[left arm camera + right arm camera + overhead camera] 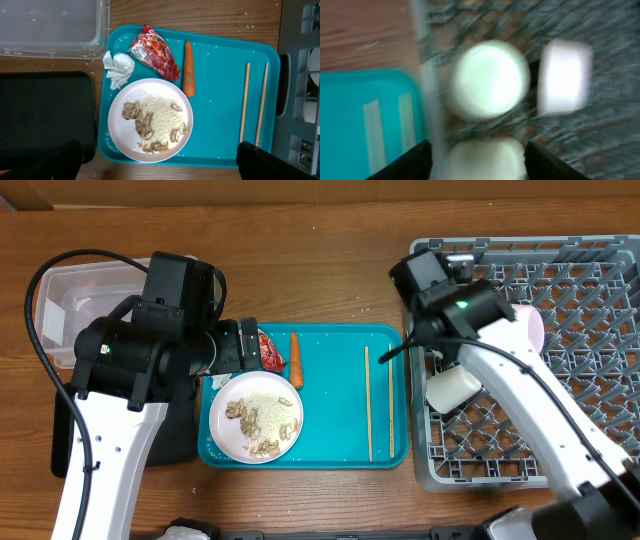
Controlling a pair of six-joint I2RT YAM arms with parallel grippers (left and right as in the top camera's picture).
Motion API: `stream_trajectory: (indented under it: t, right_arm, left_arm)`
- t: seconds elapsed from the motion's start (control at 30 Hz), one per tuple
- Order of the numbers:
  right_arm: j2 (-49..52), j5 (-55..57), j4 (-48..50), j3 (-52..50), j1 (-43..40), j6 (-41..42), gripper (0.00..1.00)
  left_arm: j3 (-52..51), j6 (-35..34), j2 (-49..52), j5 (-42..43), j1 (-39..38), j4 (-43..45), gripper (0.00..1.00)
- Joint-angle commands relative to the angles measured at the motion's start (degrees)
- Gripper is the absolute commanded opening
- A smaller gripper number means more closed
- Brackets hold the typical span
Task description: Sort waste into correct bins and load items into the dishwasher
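My left gripper (160, 169) hangs open above the left end of the teal tray (220, 65), nothing between its fingers. On that tray lie a white plate (150, 120) of rice and beige scraps, a crumpled tissue (119, 69), a red wrapper (154, 51) and a carrot (188, 67). The right wrist view is blurred. My right gripper (480, 165) stands open over the grey dish rack (580, 280), its jaws apart above a white cup (452, 388). A pale pink bowl (530, 325) stands on edge in the rack. Another round white dish (490, 80) sits beyond the cup.
The clear tub (50, 27) and the flat black tray (45, 115) sit left of the teal tray. Two wooden chopsticks (244, 102) lie on the teal tray's right side. The rack's wall (418, 430) stands right against the tray.
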Motion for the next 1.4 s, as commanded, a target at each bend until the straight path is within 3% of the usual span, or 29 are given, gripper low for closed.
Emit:
stream_trajectory:
  t: [0.0, 0.1, 0.47, 0.6, 0.83, 1.03, 1.37]
  right_arm:
    - [-0.24, -28.44, 0.22, -0.17, 0.22, -1.22, 0.53]
    - [0.33, -34.84, 1.88, -4.15, 1.84, -1.18, 0.47]
    - [3.91, -32.26, 18.32, -21.53, 6.75, -0.92, 0.46]
    - [6.91, -30.36, 22.43, -23.63, 6.75, -0.98, 0.46]
    - [14.40, -30.34, 25.20, -23.69, 6.82, -4.63, 0.40]
    - [15.85, -30.05, 25.05, -23.26, 6.82, -4.63, 0.04]
    - [8.37, -29.70, 13.27, -8.17, 7.89, -4.66, 0.04]
  left_arm:
    - [0.15, -0.94, 0.28, -0.15, 0.31, 0.02, 1.00]
    - [0.15, -0.94, 0.28, -0.15, 0.31, 0.00, 1.00]
    - [0.15, -0.94, 0.28, -0.15, 0.31, 0.00, 1.00]
    - [0.15, -0.94, 0.28, -0.15, 0.31, 0.00, 1.00]
    - [0.15, -0.94, 0.28, -0.15, 0.31, 0.00, 1.00]
    - [0.15, -0.94, 0.28, -0.15, 0.31, 0.00, 1.00]
    - [0.15, -0.94, 0.28, -0.15, 0.31, 0.00, 1.00]
